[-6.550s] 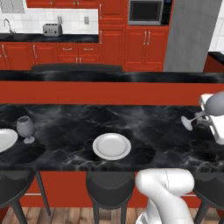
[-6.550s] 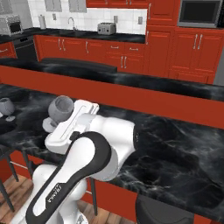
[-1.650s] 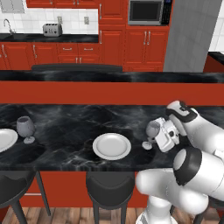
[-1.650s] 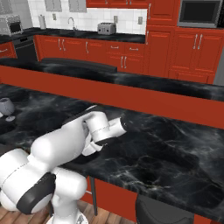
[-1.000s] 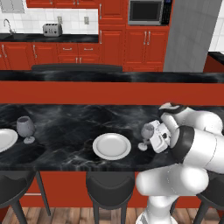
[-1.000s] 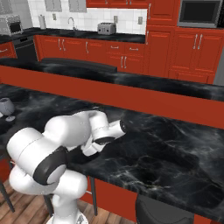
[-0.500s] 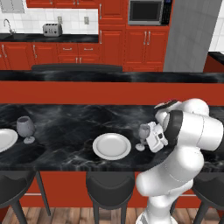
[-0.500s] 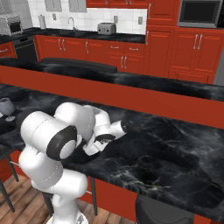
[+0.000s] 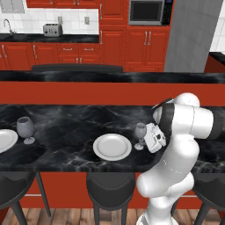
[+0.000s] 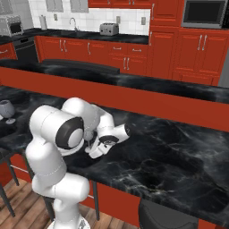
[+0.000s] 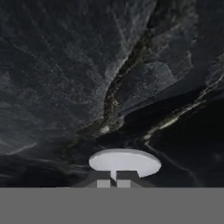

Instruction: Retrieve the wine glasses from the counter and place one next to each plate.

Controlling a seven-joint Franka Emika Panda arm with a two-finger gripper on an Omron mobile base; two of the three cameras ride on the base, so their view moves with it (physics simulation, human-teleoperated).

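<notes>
The arm [image 9: 182, 145] is glossy white, built of rounded bulbous segments. Dark bands ring its joints. Its fingers [image 11: 105, 178] are small and dark.

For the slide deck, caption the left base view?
Gripper holds a wine glass upright beside the white plate.

Rendered kitchen, evenly lit. Red cabinets [image 9: 112, 46] along the far wall at twelve o'clock, white tile backsplash [image 9: 26, 24] at eleven, built-in microwave [image 9: 147, 12] above at one, tall grey refrigerator [image 9: 191, 35] at two. Black marbled bar [image 9: 66, 127] across the middle, dark stools [image 9: 110, 189] at six, wood-plank floor [image 9: 66, 216] beneath.
</notes>
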